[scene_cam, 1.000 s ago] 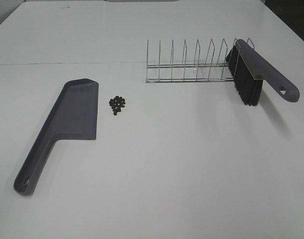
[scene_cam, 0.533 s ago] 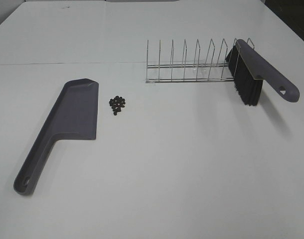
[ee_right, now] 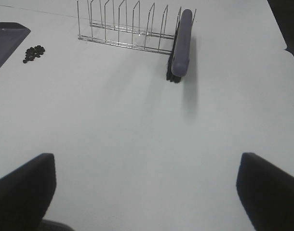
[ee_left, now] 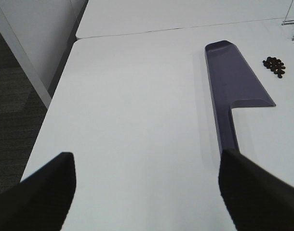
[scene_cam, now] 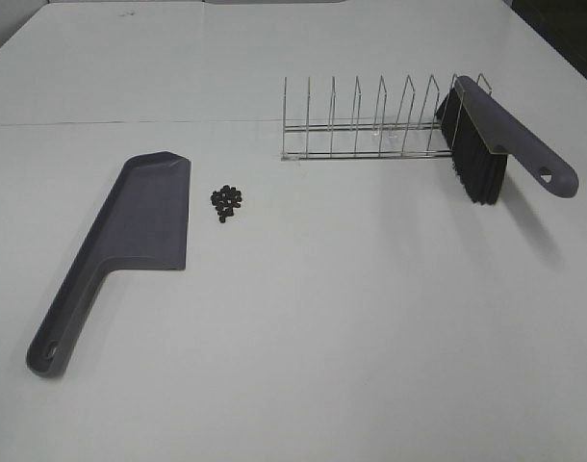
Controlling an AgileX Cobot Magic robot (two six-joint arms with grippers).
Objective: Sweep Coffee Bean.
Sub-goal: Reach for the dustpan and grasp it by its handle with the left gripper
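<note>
- The white table (scene_cam: 370, 337) fills the exterior high view and carries everything else.
- The grey-purple dustpan (scene_cam: 144, 217) lies flat on the left part of the table. Its broad tray is the far end, and its handle runs toward the near left and ends in a hole.
- The wire rack (scene_cam: 370, 130) stands upright on the far right part of the table. Its thin metal dividers run in a row from left to right.
- The brush (scene_cam: 496, 135) sits at the right end of the rack and touches it. Its black bristles point down onto the table, and its grey-purple handle reaches out to the near right, with a hole at its tip.
- The left gripper (ee_left: 147, 192) is over the left side of the table, near the dustpan's handle end. Its 2 dark fingers (ee_left: 46, 192) are set wide apart, with nothing between them.
- The right gripper (ee_right: 147, 192) is over the right side of the table, nearer than the rack and brush. Its 2 fingers (ee_right: 21, 192) are also spread wide and hold nothing.
- The coffee beans (scene_cam: 226, 200) lie in 1 small, tight cluster on the table. They are just beside the right edge of the dustpan's tray without touching it, and well apart from the rack and brush.
</note>
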